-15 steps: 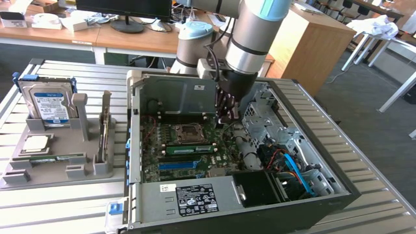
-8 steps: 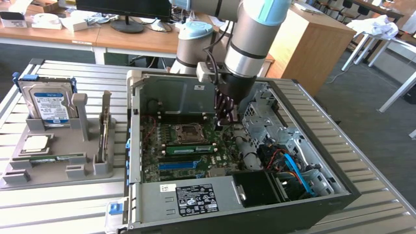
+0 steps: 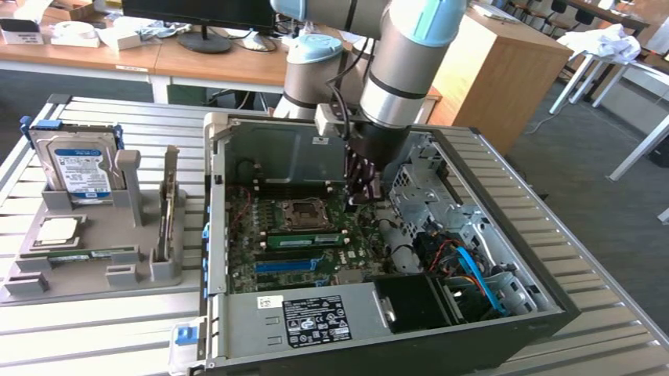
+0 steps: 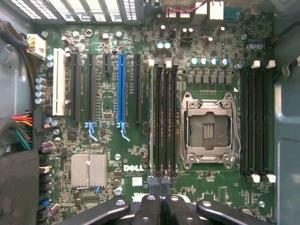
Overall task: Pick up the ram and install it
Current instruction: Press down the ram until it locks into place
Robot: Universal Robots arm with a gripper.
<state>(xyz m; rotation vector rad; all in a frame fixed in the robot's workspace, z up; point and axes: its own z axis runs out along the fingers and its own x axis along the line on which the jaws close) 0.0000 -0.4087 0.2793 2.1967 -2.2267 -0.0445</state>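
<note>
Ram [image 3: 303,239] upright in slot on motherboard [image 4: 108,101]; claw [image 4: 159,181] pressed together, empty, above one end of it.

The exterior view looks down from high, probably off a corner of the table [image 3: 94,329], onto the open computer case [image 3: 215,196]. The wrist view faces the motherboard [image 4: 112,154] close, straight-on; both share its processor socket [image 4: 210,129].

Fingers [image 4: 151,199] cropped at edge; case label [image 3: 316,319] text illegible.
</note>
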